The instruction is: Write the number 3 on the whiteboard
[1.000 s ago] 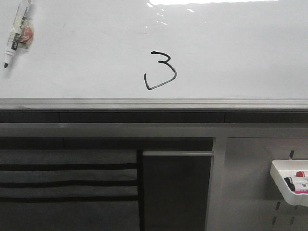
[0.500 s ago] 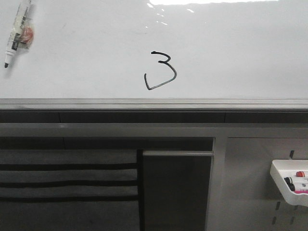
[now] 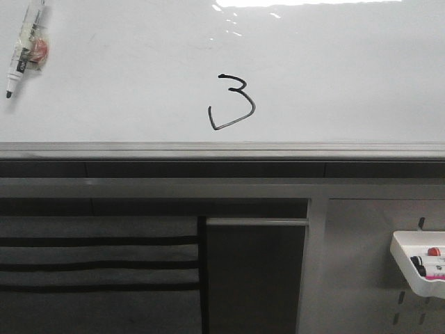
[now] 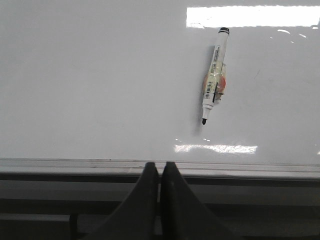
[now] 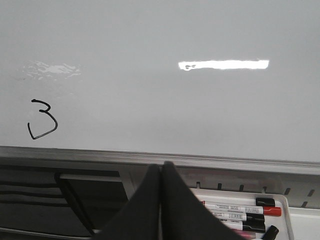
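The 3 (image 3: 232,103) stood finished near the whiteboard's (image 3: 348,83) lower edge; both grippers' fingers (image 4: 159,186) (image 5: 161,186) were together, empty, best kept clear of the ink.

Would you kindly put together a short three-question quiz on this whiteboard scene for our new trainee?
1. True or false: the number 3 is already on the whiteboard.
2. The marker stuck on the board sits where relative to the digit in the front view? A) upper left B) lower right C) directly below
3. Fill in: the left gripper and right gripper fingers are both ____.

Key: 1 true; 2 A; 3 shut.
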